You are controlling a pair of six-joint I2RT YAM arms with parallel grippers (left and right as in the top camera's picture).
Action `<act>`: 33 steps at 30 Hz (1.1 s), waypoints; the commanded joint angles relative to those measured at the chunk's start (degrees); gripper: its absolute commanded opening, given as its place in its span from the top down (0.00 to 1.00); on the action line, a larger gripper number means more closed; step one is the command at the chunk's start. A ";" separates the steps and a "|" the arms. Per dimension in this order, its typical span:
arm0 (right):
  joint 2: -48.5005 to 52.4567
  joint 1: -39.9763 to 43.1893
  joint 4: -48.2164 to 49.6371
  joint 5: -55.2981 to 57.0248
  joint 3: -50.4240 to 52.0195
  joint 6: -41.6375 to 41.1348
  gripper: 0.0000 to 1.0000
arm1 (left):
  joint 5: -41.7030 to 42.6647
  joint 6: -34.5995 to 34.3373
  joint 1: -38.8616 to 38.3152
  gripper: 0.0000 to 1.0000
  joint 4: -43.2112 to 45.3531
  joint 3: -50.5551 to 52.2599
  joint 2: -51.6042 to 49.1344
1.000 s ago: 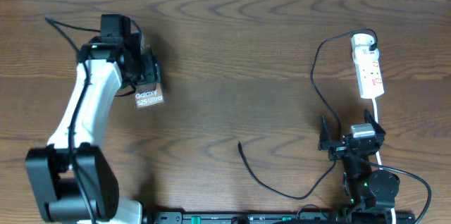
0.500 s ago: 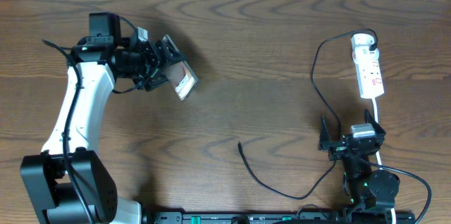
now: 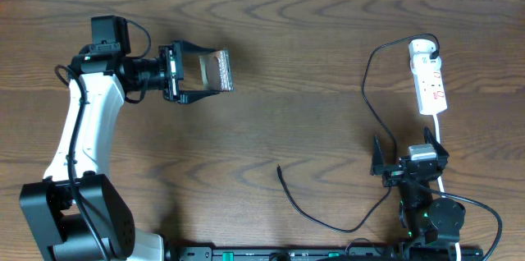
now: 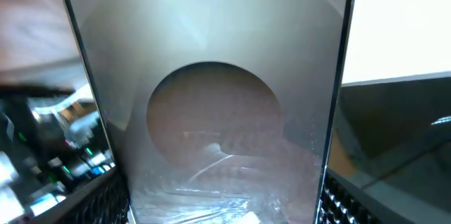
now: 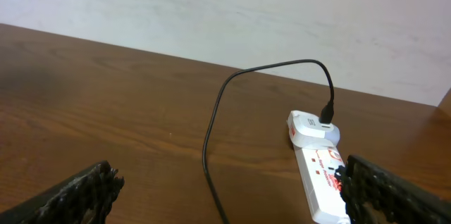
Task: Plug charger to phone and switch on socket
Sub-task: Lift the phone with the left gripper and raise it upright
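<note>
lengthwise, phone (image 3: 215, 72) stands roughly upright (edge-gripped)

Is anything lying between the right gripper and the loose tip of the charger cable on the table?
Nothing visible does. Only bare table separates the open right gripper from the loose tip of the charger. The phone is off at the far side, clamped in the left gripper.

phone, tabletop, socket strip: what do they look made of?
phone: glossy, glass-like face, mirror reflections across it.
tabletop: brown wood or wood-look laminate, visible grain, low sheen.
socket strip: smooth white plastic, probably, with red print.
</note>
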State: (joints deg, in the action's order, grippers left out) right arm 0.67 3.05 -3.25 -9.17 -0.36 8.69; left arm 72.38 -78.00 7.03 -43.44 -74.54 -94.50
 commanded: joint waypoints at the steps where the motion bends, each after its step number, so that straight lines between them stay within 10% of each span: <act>1: -0.39 -0.42 -0.26 0.07 0.04 0.81 0.01 | 8.13 -9.25 0.20 0.93 0.04 -1.44 0.92; 33: -0.37 -0.42 -0.26 0.04 0.04 0.81 0.01 | 7.48 -9.31 0.46 0.93 3.91 -1.44 0.90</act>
State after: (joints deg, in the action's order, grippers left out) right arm 0.67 3.05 -3.25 -9.17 -0.36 8.69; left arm 76.60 -87.24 7.09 -39.77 -74.54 -94.50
